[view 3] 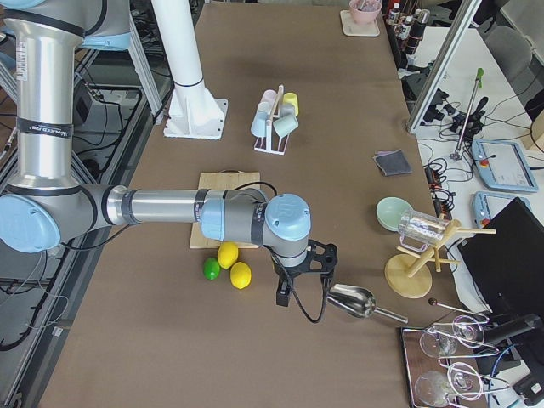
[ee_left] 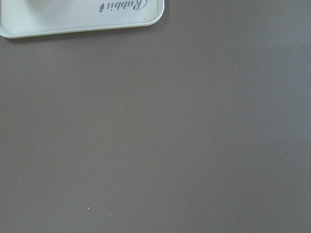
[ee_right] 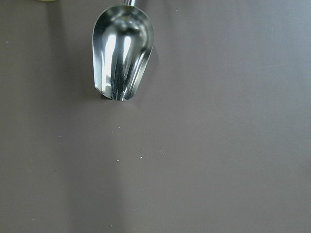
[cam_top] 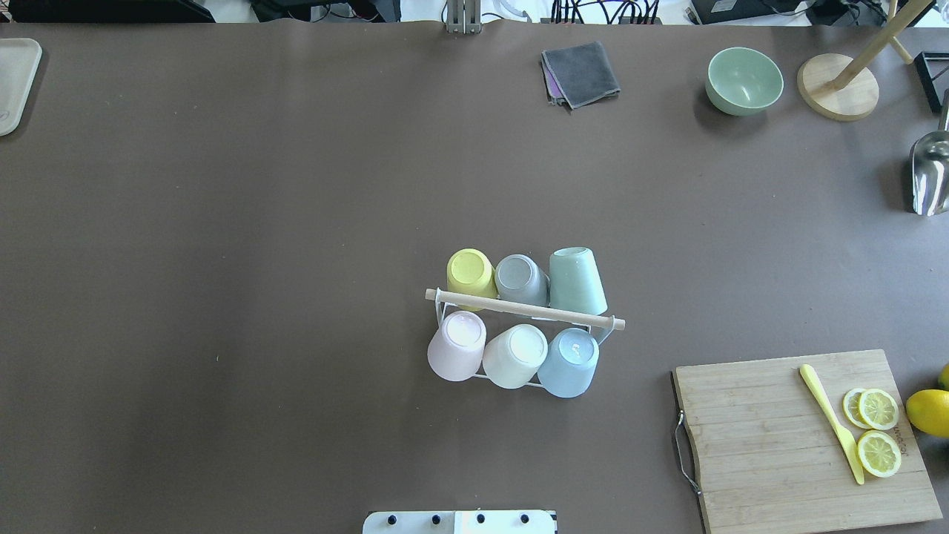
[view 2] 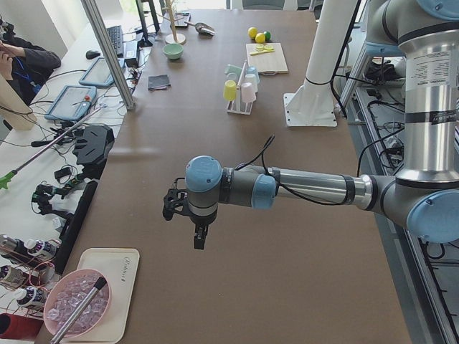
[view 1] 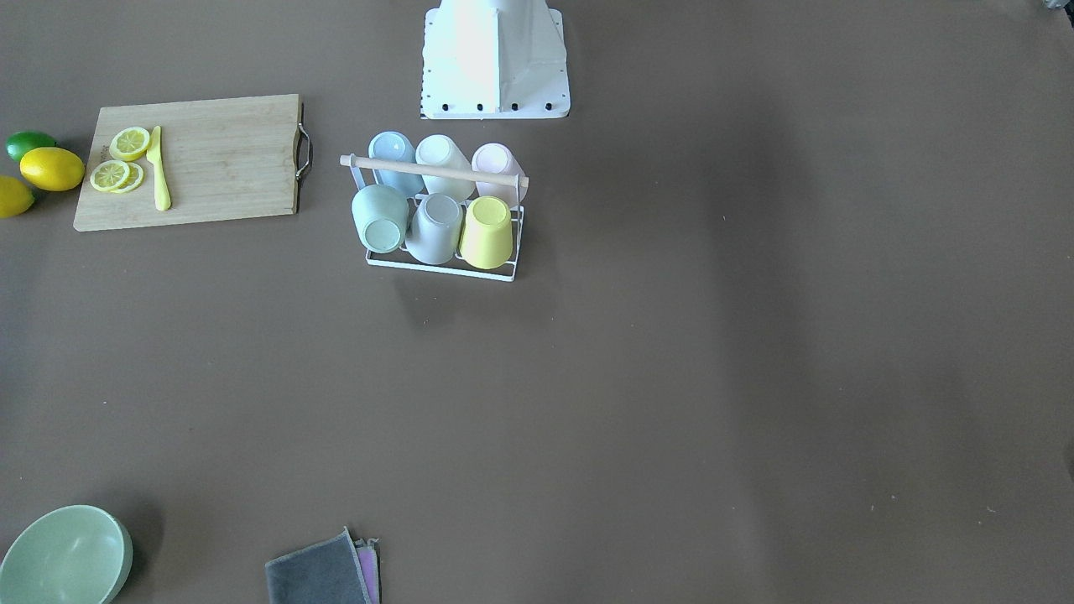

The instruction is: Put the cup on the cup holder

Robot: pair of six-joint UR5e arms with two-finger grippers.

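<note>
Wide bare table (cam_top: 222, 259) across the whole left half, out to a white tray (cam_top: 15, 81) at the far left edge. More crowded on the right: at the near right a wooden cutting board (cam_top: 778, 445) with lemon slices (cam_top: 878, 430) and a yellow knife (cam_top: 830, 423) on it, lemons (view 1: 52, 168) just past its right edge. Along the far edge a grey cloth (cam_top: 582, 70), a green bowl (cam_top: 744, 80), a round wooden stand (cam_top: 838, 87) and a metal scoop (cam_top: 930, 174). Open room between those far things and the cup holder (cam_top: 525, 309), and again between it and the robot's base (cam_top: 460, 521) at the near edge. Cup holder around the middle of the table, a little toward the near side, upright, wooden bar across the top. Six cups (cam_top: 514, 354) upside down on it, three on each side of the bar: yellow, grey and green on the far side; pink, white and blue on the near side. Above bare table near the left end, close to the tray, the left hand (view 2: 199, 240), well apart from the cup holder; open or closed, cannot tell. Above the table near the right end, just beside the scoop and near the lemons, the right hand (view 3: 285, 293), likewise well apart from the cup holder; again cannot tell whether open or closed.
</note>
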